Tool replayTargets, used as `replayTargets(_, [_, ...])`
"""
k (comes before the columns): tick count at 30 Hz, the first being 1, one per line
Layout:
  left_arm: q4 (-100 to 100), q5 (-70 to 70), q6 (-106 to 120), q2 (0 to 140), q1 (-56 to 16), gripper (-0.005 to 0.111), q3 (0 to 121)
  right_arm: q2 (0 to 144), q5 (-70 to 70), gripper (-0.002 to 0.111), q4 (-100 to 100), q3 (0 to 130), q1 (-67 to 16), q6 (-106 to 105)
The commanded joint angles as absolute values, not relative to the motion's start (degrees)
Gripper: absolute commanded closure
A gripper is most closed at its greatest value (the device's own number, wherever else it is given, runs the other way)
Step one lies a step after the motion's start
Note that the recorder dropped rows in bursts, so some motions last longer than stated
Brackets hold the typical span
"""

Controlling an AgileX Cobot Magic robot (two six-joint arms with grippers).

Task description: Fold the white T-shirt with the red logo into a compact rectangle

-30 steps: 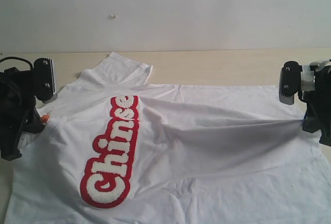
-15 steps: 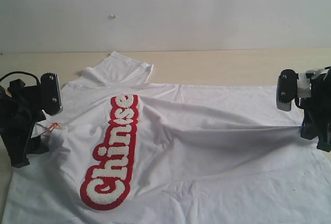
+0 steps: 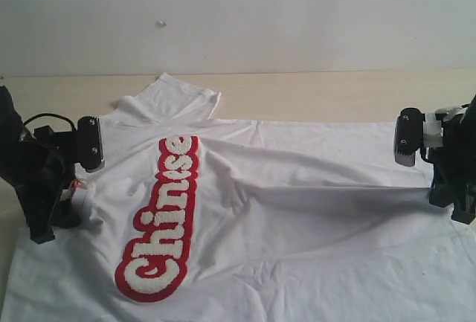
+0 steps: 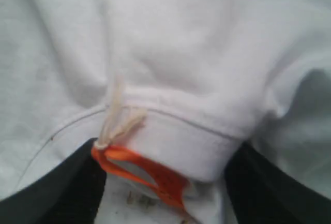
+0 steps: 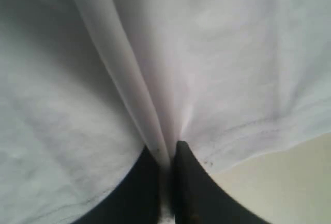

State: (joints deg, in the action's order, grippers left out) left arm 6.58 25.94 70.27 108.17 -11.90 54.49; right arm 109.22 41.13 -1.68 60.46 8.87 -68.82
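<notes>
The white T-shirt (image 3: 297,210) lies spread over the table with the red logo (image 3: 160,218) facing up, left of the middle. My left gripper (image 3: 63,207) is at the shirt's left edge. In the left wrist view its open black fingers are closing around a hemmed edge beside the orange tag (image 4: 150,175). At the right edge my right gripper (image 3: 445,192) is shut on a raised fold of cloth near the hem, seen pinched in the right wrist view (image 5: 165,151). A taut crease (image 3: 335,188) runs from it towards the logo.
The pale wooden table (image 3: 312,95) shows behind the shirt, with a white wall beyond it. One sleeve (image 3: 175,99) points towards the wall. Bare table (image 5: 289,182) lies beside the hem at the right gripper. The shirt runs off the view's lower edge.
My left gripper has moved right and down, opened, and is now closing again around the shirt's edge. My right gripper has shifted slightly left and down, still pinching the fold.
</notes>
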Motion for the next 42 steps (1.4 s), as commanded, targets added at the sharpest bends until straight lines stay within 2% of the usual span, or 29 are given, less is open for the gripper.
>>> replayTargets(1, [6.67, 23.49, 69.74, 109.86, -11.98, 0.082, 54.78, 109.28, 40.75, 0.108, -2.02, 60.35, 8.96, -68.83])
replayTargets(3, [6.67, 22.81, 68.71, 109.95, -11.98, 0.106, 54.78, 109.28, 40.75, 0.108, -2.02, 60.35, 8.96, -68.83])
replayTargets(12, [3.51, 24.61, 66.15, 103.9, -11.98, 0.107, 56.83, 104.71, 41.13, 0.108, -1.9, 61.39, 8.96, -71.37])
replayTargets(19, [1.35, 31.11, 65.64, 93.25, -11.98, 0.107, 60.48, 97.04, 49.87, 0.108, -6.45, 67.04, 8.96, -73.88])
replayTargets(30, [-19.68, 35.44, 51.76, 80.31, -11.98, 0.107, 61.0, 88.6, 54.67, 0.108, 0.81, 70.73, 8.96, -72.83])
replayTargets(42, [-20.84, 40.78, 52.17, 71.99, -11.98, 0.107, 61.47, 84.29, 64.17, 0.108, 0.41, 77.69, 8.96, -71.33])
